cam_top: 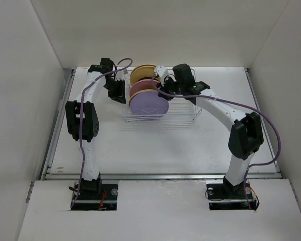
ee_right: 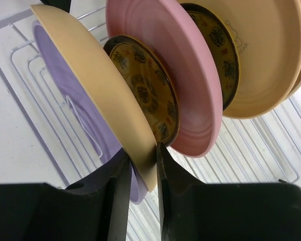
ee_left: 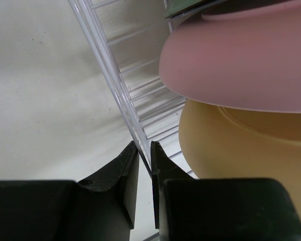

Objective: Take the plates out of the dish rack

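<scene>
The dish rack (cam_top: 183,113) stands mid-table with several upright plates at its left end: lavender (cam_top: 149,106) in front, pink (cam_top: 142,88) behind it, yellow-orange (cam_top: 141,74) at the back. My left gripper (cam_top: 119,95) is at the rack's left side, and in the left wrist view it (ee_left: 143,146) is shut on the rack's rim wire (ee_left: 115,85). My right gripper (ee_right: 142,150) is shut on the lower rim of a yellow-orange plate (ee_right: 98,93), just behind the lavender plate (ee_right: 60,98). Behind it stand a dark brown-gold plate (ee_right: 143,83), a pink plate (ee_right: 178,70) and a cream plate (ee_right: 263,55).
The right part of the rack holds no plates. White walls enclose the table on three sides. A metal rail (cam_top: 160,175) runs along the near edge. Purple cables (cam_top: 271,130) trail from both arms.
</scene>
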Controlling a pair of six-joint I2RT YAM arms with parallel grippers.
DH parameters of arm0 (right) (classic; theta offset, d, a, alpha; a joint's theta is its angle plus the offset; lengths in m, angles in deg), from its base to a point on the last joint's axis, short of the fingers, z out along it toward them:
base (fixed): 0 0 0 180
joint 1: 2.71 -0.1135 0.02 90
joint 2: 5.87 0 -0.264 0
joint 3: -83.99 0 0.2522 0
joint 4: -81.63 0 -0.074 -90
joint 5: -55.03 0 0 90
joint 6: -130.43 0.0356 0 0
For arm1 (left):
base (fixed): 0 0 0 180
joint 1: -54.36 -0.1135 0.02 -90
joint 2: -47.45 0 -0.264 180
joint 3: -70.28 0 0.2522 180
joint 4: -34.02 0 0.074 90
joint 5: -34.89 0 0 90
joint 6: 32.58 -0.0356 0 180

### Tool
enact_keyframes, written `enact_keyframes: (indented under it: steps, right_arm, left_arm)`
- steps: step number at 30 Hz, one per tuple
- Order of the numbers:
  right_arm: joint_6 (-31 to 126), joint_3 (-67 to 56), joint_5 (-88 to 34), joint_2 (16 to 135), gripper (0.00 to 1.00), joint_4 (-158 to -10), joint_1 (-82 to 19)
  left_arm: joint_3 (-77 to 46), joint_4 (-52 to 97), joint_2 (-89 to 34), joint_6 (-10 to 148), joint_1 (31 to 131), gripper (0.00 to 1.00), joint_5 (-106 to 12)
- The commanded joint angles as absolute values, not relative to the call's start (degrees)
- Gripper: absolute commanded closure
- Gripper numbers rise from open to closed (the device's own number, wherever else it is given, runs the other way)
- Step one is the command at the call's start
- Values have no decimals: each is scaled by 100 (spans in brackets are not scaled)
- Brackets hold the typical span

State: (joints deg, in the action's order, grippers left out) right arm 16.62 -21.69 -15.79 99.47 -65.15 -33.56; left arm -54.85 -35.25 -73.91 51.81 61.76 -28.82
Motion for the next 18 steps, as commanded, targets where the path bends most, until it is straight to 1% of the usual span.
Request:
enact_keyframes:
  steps: [1, 3, 4, 5, 7, 11, 14, 18]
  right_arm:
    - [1978, -2461, -1729, 9679, 80, -6712, -3391]
    - [1978, -2408, -1852, 9574, 80, -6712, -3391]
    - [1925, -2408, -1853, 9495, 59, -6712, -3391]
    - [1925, -2347, -1905, 9494, 46, -6773, -3391]
    - [1925, -2294, -1906, 9494, 29, -6774, -3391]
    - [1925, -2294, -2020, 9494, 28, -6721, -3391]
    - [1925, -2180, -2020, 9353, 35, -6774, -3391]
    - [1925, -2075, -1827, 9143, 35, -6827, -3391]
  left_arm:
    - [-5677, -3652, -7357, 5056, 6254, 100, -2672]
    - [-5677, -3652, -7357, 5056, 6254, 100, -2672]
    - [-5677, -3652, -7357, 5109, 6254, 100, -2672]
    - [-5677, -3652, -7357, 5109, 6254, 100, -2672]
    - [-5677, -3652, -7357, 5109, 6254, 100, -2672]
    - [-5730, -3652, -7357, 5109, 6254, 100, -2672]
    - [-5730, -3652, -7357, 5109, 6254, 100, -2672]
    - [-5730, -3652, -7357, 5109, 6254, 100, -2672]
